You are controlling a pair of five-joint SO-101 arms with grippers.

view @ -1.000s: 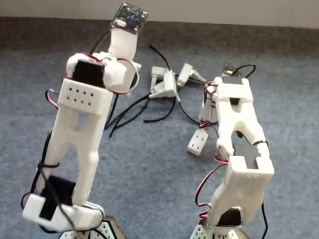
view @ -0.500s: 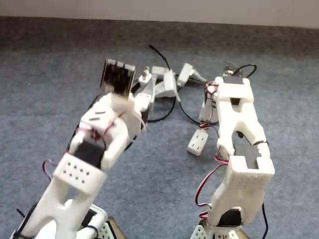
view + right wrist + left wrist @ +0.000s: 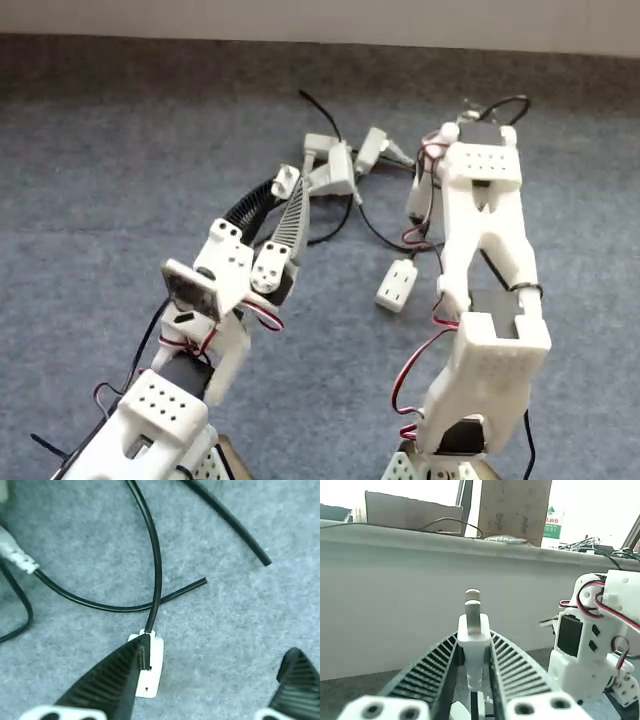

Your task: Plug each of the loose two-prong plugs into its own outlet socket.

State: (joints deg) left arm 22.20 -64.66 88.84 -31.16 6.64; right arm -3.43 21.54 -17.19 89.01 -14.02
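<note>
Your left tool point(image 3: 474, 647) is clenched on a white two-prong plug point(image 3: 473, 630). Both ribbed fingers point(image 3: 435, 665) press the plug body from either side. The prongs stick out past the tips, pointing away from the wrist cam toward the pale wall.

In the high view, the left tool point(image 3: 285, 190) reaches fwd from the near-left arm w/ the plug point(image 3: 286, 180) at its tip. It sits just beside a cluster of white adapters point(image 3: 330, 168) and black cords at the back-centre of the grey carpeted desk point(image 3: 100, 200).

Your right tool point(image 3: 218, 647) is released, w/ its jaws spread wide. One finger point(image 3: 117, 672) hovers over the edge of the outlet socket block, which is white and lies flat on the desk. The other finger point(image 3: 295, 675) is well apart from it. A black cord point(image 3: 155, 565) runs out of that block's end and crosses another black lead w/ a cut end point(image 3: 202, 582). A thicker cord end point(image 3: 262, 559) lies farther off.

The outlet socket block point(image 3: 397, 284) is white w/ its slotted face up. It lies on the desk between the two arms, just beside the right arm point(image 3: 485, 260) and well apart from the held plug.
</note>
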